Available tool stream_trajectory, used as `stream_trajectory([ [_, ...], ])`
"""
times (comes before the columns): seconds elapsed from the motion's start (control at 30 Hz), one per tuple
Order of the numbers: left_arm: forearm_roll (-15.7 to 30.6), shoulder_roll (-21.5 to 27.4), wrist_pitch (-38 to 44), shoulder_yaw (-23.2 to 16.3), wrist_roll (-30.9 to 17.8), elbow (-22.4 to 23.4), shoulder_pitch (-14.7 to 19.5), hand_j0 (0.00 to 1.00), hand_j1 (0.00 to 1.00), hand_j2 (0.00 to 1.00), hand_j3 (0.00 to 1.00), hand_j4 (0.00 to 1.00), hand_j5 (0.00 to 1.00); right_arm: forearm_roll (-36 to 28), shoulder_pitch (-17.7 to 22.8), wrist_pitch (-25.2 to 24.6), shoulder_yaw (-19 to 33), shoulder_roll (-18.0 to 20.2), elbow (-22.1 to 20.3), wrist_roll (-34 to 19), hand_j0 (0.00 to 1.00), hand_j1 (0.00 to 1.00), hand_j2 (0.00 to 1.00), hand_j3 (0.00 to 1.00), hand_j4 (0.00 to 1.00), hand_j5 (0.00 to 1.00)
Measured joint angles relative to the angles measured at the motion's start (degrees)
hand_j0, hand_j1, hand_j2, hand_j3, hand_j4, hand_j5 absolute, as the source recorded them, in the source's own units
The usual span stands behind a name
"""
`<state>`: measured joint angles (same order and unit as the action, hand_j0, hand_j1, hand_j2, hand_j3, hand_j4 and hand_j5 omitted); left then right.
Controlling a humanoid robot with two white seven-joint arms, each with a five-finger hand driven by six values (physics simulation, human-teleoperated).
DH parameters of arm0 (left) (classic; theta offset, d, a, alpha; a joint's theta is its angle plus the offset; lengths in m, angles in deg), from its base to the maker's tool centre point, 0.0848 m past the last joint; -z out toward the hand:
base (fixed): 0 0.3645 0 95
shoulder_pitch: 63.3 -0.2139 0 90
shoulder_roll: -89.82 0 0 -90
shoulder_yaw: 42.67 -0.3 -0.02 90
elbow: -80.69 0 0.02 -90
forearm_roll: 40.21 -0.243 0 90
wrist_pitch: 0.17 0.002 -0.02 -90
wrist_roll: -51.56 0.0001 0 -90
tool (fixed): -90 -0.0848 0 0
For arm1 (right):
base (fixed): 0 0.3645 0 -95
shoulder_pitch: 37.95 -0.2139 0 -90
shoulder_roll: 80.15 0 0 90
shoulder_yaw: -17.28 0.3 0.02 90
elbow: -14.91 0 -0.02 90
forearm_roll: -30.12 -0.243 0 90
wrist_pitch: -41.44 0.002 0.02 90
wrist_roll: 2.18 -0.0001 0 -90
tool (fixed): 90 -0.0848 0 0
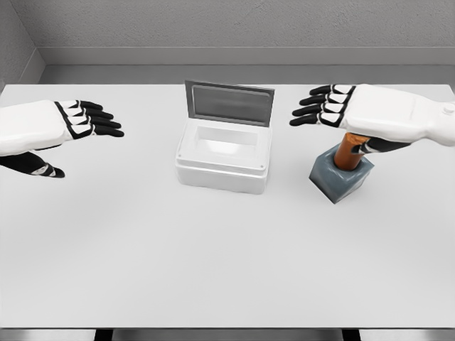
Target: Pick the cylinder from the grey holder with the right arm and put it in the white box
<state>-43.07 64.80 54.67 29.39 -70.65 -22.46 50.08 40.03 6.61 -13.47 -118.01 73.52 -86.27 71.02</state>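
Hovering spread over the cylinder (349, 150) in its grey holder (340, 178), the right hand (355, 110) (white box (225, 158) just beside).

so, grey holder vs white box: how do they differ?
The grey block holder is small, dark and sits turned at an angle; the white lidded box is larger and squarer to the table edge. The holder carries the orange cylinder; the box is open and empty. Both rest on the white table.

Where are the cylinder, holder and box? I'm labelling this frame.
cylinder (349, 151), head view, its orange side below the right hand.
holder (340, 180), head view, its grey front face.
box (222, 173), head view, its white front wall.
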Motion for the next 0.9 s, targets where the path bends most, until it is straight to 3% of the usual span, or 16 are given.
stream_trajectory([
  [0.23,0.0,0.1,0.0,0.0,-0.1,0.0,0.0,1.00,1.00,1.00,1.00,1.00,1.00,-0.4,-4.1,0.0,0.0,3.0,0.2,0.1,1.00,1.00,1.00,1.00,1.00,1.00],
  [0.4,0.0,0.1,0.0,0.0,-0.1,0.0,0.1,1.00,1.00,1.00,1.00,1.00,1.00,2.1,-10.4,0.0,-0.1,-0.1,4.0,-13.4,1.00,1.00,1.00,1.00,1.00,1.00],
  [0.57,-0.1,0.1,0.0,0.0,-0.1,0.0,0.7,1.00,1.00,1.00,1.00,1.00,1.00,7.7,-10.4,0.0,-2.7,-3.0,7.2,-17.3,0.99,0.99,0.99,0.99,0.99,0.99],
  [0.9,-0.8,-0.1,0.0,0.0,-0.2,0.1,0.7,1.00,1.00,1.00,1.00,1.00,1.00,13.3,-10.4,0.0,-9.0,-5.3,9.9,-18.2,0.99,0.99,0.99,0.99,0.99,0.99],
])
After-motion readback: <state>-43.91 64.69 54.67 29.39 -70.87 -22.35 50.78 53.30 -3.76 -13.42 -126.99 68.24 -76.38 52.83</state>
